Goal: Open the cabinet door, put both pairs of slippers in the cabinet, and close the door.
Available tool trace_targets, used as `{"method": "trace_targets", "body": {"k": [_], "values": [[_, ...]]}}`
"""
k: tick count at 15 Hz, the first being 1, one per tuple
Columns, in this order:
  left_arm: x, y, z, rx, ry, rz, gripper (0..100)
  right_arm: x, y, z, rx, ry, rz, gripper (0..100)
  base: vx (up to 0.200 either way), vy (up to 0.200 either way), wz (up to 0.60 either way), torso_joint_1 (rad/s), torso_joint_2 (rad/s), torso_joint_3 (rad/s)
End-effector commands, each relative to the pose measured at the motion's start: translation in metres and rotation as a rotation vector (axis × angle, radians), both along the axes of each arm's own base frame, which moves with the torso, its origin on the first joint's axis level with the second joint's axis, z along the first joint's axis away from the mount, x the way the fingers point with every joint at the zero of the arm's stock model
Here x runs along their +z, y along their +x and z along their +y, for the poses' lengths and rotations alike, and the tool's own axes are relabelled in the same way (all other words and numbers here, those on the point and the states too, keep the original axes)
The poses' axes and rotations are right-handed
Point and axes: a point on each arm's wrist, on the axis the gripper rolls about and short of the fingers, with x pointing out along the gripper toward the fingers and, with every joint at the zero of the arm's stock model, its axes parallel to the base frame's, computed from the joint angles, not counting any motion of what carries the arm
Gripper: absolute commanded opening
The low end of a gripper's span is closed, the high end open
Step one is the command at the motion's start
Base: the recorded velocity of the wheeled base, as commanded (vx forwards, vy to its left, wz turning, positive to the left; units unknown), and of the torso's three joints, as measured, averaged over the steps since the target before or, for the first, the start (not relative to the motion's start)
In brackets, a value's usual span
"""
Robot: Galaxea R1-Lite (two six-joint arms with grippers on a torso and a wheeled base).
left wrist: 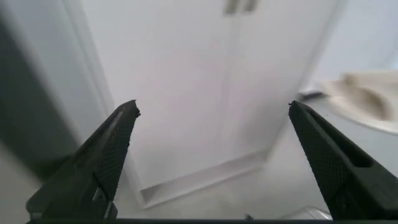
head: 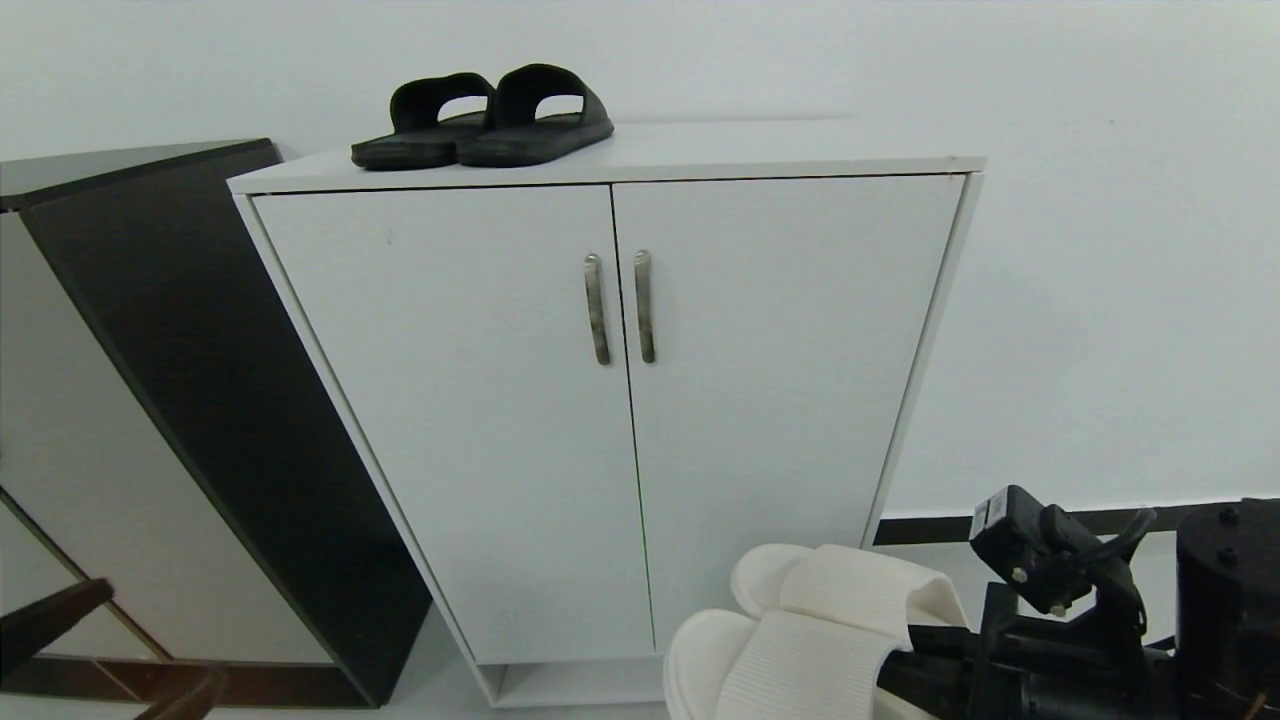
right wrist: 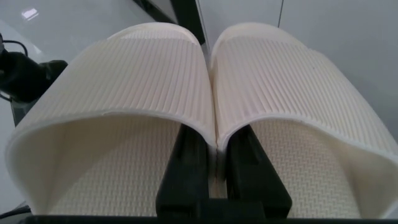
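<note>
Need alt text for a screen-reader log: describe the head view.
A white two-door cabinet stands shut, black slippers on its top toward the left. At lower right, the right pincer holds cream slippers in front of it.

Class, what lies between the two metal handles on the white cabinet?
In the head view, only the thin vertical seam where the shut left door meets the right door.

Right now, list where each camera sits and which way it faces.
Head view: on the head, facing forward and down at the shut cabinet with black slippers on top; right arm lower right.
Left wrist view: on the left wrist, facing the cabinet's lower front past the open left gripper.
Right wrist view: on the right wrist, facing along the right gripper, shut on the white slippers.
Shared: white slippers in all three.
</note>
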Motion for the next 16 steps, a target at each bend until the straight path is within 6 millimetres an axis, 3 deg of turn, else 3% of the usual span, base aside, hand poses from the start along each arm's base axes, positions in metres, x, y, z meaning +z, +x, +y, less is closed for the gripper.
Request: {"method": "trace_targets", "body": {"k": [1, 6, 12, 16], "values": [[0.025, 0.055, -0.02, -0.193, 0.045, 0.096, 100, 0.002, 0.006, 0.007, -0.002, 0.005, -0.001, 0, 0.0, 0.0, 0.0, 0.0, 0.0, 0.0], [0.082, 0.084, -0.073, -0.399, -0.025, 0.047, 100, 0.002, 0.011, 0.011, -0.005, 0.005, 0.001, 0, 0.0, 0.0, 0.0, 0.0, 0.0, 0.0], [0.104, 0.112, -0.11, -0.483, -0.11, 0.094, 100, 0.001, 0.011, 0.011, -0.004, 0.001, 0.005, 0, 0.0, 0.0, 0.0, 0.0, 0.0, 0.0], [0.123, 0.119, -0.12, -0.703, -0.252, 0.179, 100, -0.001, 0.012, 0.012, -0.003, -0.005, 0.009, 0, 0.0, 0.0, 0.0, 0.0, 0.0, 0.0]]}}
